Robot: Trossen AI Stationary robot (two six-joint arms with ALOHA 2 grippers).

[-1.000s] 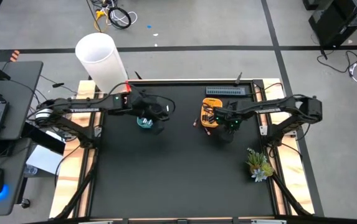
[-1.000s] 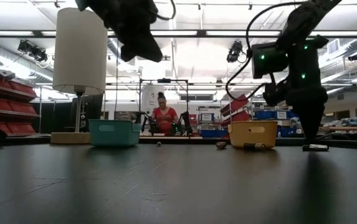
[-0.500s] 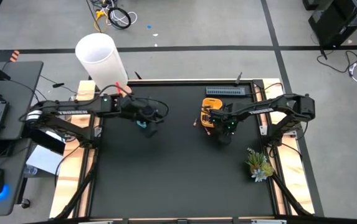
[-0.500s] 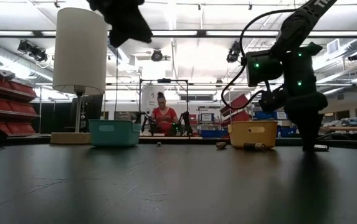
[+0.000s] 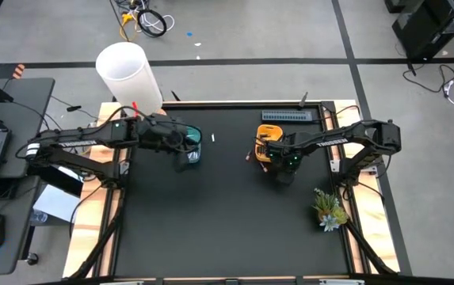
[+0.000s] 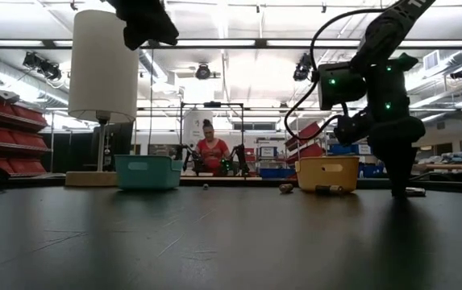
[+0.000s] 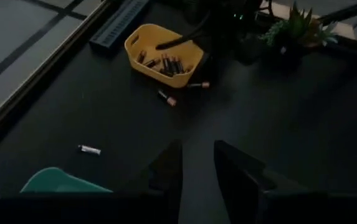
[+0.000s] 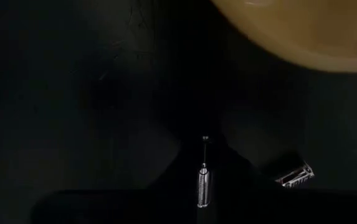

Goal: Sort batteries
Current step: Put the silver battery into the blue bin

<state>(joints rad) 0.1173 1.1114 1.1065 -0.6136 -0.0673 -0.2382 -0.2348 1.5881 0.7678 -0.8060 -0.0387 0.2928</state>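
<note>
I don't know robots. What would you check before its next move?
1. Right gripper down on the table beside the yellow tray: ok.
2. Right gripper shut: ok.
3. Something held in it: cannot tell.
4. Left gripper open, empty, raised near the teal tray: ok.
5. All batteries in trays: not ok; a whitish battery and a dark battery lie loose.

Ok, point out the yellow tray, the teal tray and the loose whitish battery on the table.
yellow tray [image 7: 142,37]: left wrist view, on its rim.
teal tray [image 6: 147,171]: low view, on its front wall.
whitish battery [image 7: 90,149]: left wrist view, on its middle.
</note>
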